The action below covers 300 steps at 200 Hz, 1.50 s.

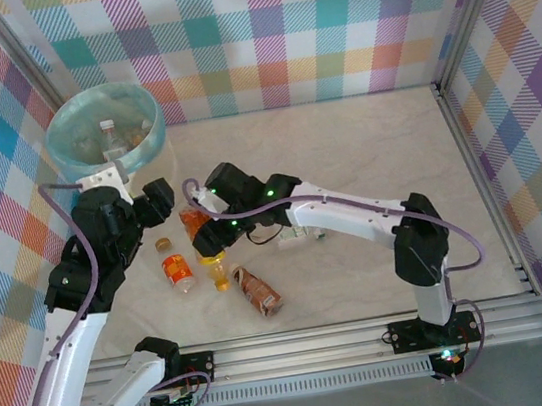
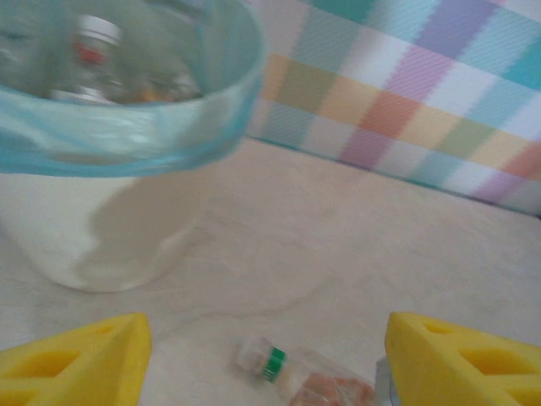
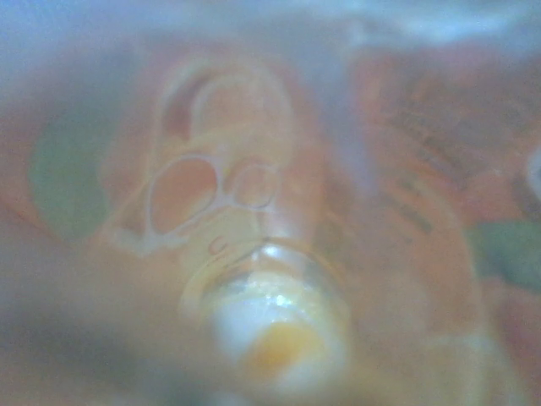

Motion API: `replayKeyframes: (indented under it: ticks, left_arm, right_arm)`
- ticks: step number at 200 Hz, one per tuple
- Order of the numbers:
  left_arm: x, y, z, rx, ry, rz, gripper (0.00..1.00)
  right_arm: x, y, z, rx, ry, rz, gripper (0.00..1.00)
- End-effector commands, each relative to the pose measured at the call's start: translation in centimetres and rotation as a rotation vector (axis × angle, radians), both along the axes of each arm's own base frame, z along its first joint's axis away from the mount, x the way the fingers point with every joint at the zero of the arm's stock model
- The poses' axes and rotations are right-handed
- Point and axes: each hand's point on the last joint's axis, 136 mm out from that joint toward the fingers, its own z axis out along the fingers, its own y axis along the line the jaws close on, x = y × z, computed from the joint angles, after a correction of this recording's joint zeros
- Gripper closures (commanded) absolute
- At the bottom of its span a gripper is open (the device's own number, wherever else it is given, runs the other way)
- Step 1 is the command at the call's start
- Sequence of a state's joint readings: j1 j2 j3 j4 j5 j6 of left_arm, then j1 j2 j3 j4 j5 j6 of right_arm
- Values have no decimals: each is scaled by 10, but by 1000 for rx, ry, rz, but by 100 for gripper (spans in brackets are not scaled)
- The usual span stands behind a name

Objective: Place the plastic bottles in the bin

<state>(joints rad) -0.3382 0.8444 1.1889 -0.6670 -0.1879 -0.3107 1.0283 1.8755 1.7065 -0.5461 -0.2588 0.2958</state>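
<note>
Far left corner of the table (image 1: 365, 149): we see the bin (image 1: 53, 143) with its blue-green liner, a few bottles already inside, one a white-capped bottle (image 1: 107, 128). The left gripper (image 2: 266, 334) hangs just beside the bin on its near side, yellow fingers (image 2: 76, 359) spread wide with nothing between them. We read that as keeping clear of the other arm. In its wrist view a clear bottle with a green neck ring (image 2: 272, 362) lies on the table below. Left of middle, toward the near edge, loose bottles lie on their sides, not yet binned: a red-label bottle (image 1: 178, 272) and a brown-label bottle (image 1: 258, 291). The right arm (image 1: 343, 215) stretches leftward across the table, we think because the cluster sits on the left arm's side. The right gripper (image 1: 202, 231) is clamped down on an orange-label bottle (image 1: 191, 219); its wrist view is a blur of orange label right against the lens. We cannot tell whether the bottle is off the table.
</note>
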Motion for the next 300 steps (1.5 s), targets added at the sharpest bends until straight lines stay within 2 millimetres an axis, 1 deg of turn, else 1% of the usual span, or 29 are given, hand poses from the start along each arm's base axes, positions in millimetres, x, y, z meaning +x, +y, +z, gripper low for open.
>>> replayKeyframes:
  ticks: [1, 24, 30, 53, 59, 90, 111, 113, 119, 129, 152, 183, 203, 230, 254, 300]
  left_arm:
    - [-6, -45, 25, -72, -63, -257, 26]
    - [-7, -68, 31, -125, -82, -383, 23]
    - [-8, -74, 32, -139, -81, -413, 23]
    - [-7, -94, 29, -189, -61, -514, 22]
    - [-8, -98, 29, -204, -60, -535, 22]
    - [-11, -121, 28, -291, -59, -665, 22]
    - [-19, -134, 31, -342, -72, -757, 22]
    - [-19, -135, 35, -344, -93, -766, 22]
    - [-20, -136, 38, -351, -108, -777, 19]
    - [-22, -137, 40, -357, -122, -786, 18]
    - [-28, -135, 44, -357, -152, -793, 10]
    - [-45, -141, 57, -392, -212, -882, 8]
    - [-53, -144, 60, -392, -228, -930, 8]
    - [-56, -149, 57, -400, -212, -972, 8]
    - [-55, -155, 49, -401, -173, -996, 9]
    - [-37, -156, 29, -348, -99, -933, 13]
  right_arm:
    - [6, -10, 35, 99, -101, 14, 47]
    - [9, -27, 53, 147, -179, 21, 48]
    - [10, -31, 54, 152, -194, 20, 48]
    - [9, -47, 70, 189, -257, 26, 49]
    - [8, -51, 75, 200, -278, 29, 47]
    - [0, -65, 96, 263, -357, 31, 47]
    - [-4, -71, 108, 301, -382, 28, 47]
    - [-4, -71, 108, 304, -384, 28, 47]
    - [-6, -73, 111, 314, -390, 30, 47]
    - [-7, -75, 116, 329, -404, 28, 48]
    - [-7, -81, 124, 346, -442, 16, 48]
    - [-6, -86, 129, 349, -473, 12, 48]
    - [-10, -88, 136, 364, -480, 22, 48]
    - [-13, -89, 142, 376, -477, 33, 48]
    - [-18, -88, 145, 395, -470, 55, 48]
    - [-29, -82, 149, 421, -453, 130, 48]
